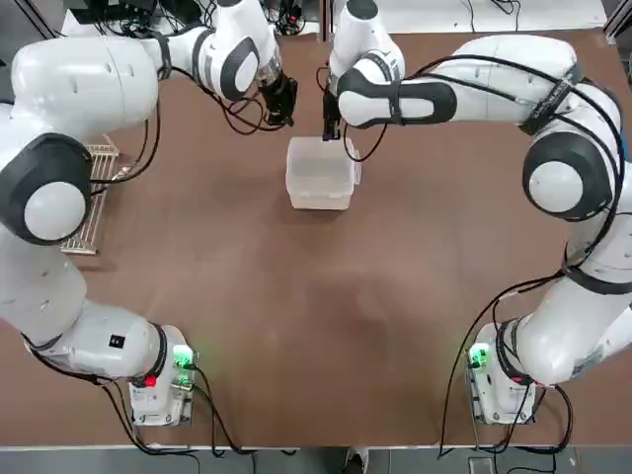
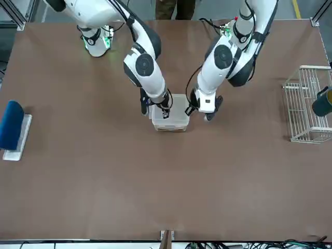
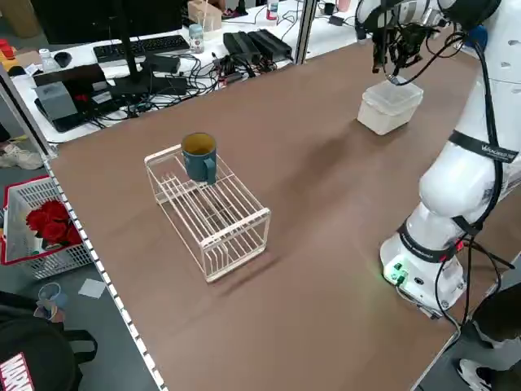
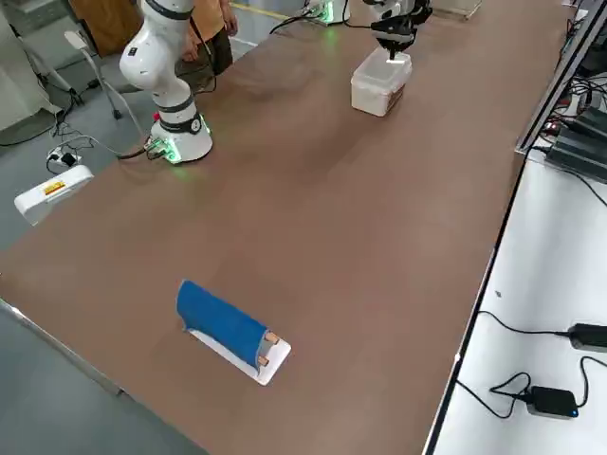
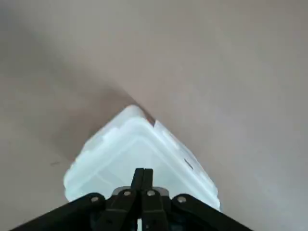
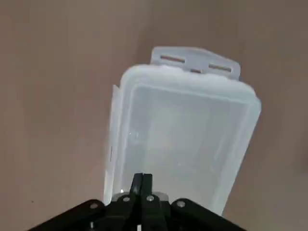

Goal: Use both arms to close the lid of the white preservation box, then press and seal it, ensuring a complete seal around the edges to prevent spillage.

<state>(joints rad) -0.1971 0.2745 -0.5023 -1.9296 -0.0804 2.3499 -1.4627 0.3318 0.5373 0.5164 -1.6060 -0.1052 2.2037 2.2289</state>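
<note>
Box [image 1: 319, 174], translucent white plastic, rounded corners: sits on the brown table [image 1: 326, 336], upper centre of the top view, a little above mid-frame. Lid [image 6: 185, 120] lies flat over the box, covering it; a latch tab with two slots juts from one short end in the right wrist view, and a narrow side tab runs along one long edge.

Left gripper [image 1: 280, 102]: dark, fingers pressed together, nothing between them. Found just up and left of the box in the top view, near its upper-left corner; whether it touches the box cannot be told. Its wrist view shows the closed fingertips [image 5: 142, 177] over a corner of the lid.

Right gripper [image 1: 331, 123]: dark, fingers together, holding nothing. Found at the upper edge of the box in the top view, right beside the left gripper. Its wrist view shows the closed fingertips [image 6: 141, 182] over one short end of the lid.

Wire rack [image 3: 210, 210], white: left edge of the top view, well apart from the box; teal mug [image 3: 199, 156] stands on its top.

Blue roll [image 4: 222, 321] on a white base: far left of the front view, well apart from everything else.
</note>
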